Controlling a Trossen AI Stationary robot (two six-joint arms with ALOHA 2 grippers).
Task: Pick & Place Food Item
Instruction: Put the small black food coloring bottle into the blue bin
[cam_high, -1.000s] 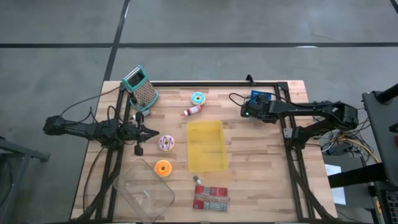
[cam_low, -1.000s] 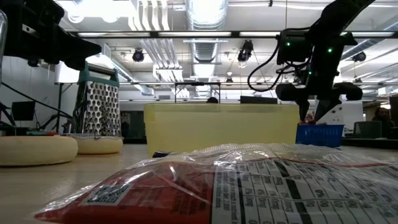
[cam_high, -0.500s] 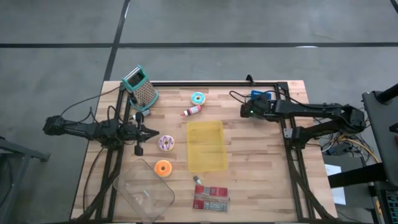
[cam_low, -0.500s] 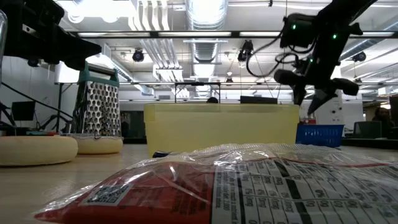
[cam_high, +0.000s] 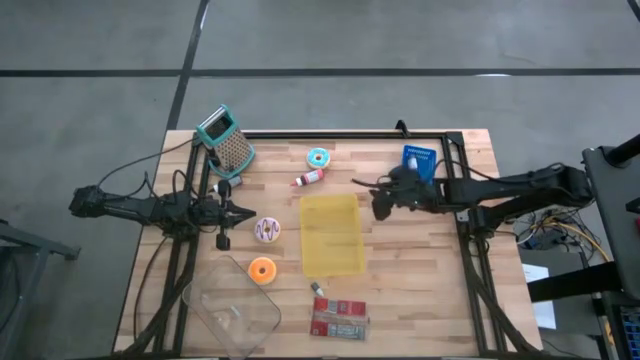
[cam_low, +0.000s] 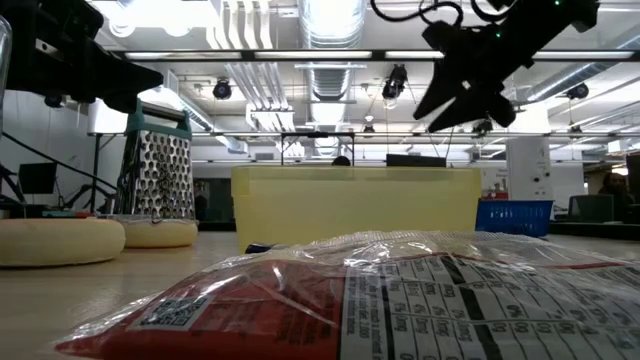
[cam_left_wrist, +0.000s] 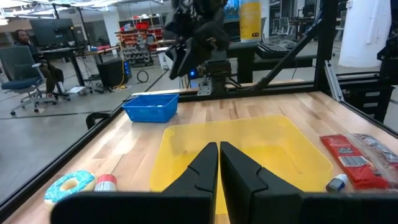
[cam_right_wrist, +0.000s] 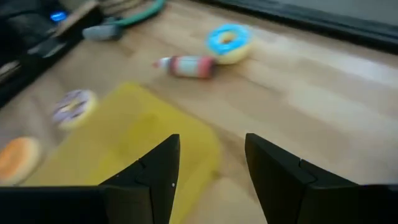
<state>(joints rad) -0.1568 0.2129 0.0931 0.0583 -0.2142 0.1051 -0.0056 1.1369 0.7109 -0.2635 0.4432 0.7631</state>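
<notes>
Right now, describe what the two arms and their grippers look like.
Both arms are dark, slim, jointed links with black cables trailing along them. The left gripper ends in two matte black, wedge-shaped fingers with angular facets. The right gripper has the same black, blocky, tapered fingers. In the low view a small green light shows on the right arm.

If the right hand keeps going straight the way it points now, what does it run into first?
Probably the yellow bin: the right hand, open and empty, aims at its near corner. The sprinkles bottle and blue donut lie beyond.
</notes>
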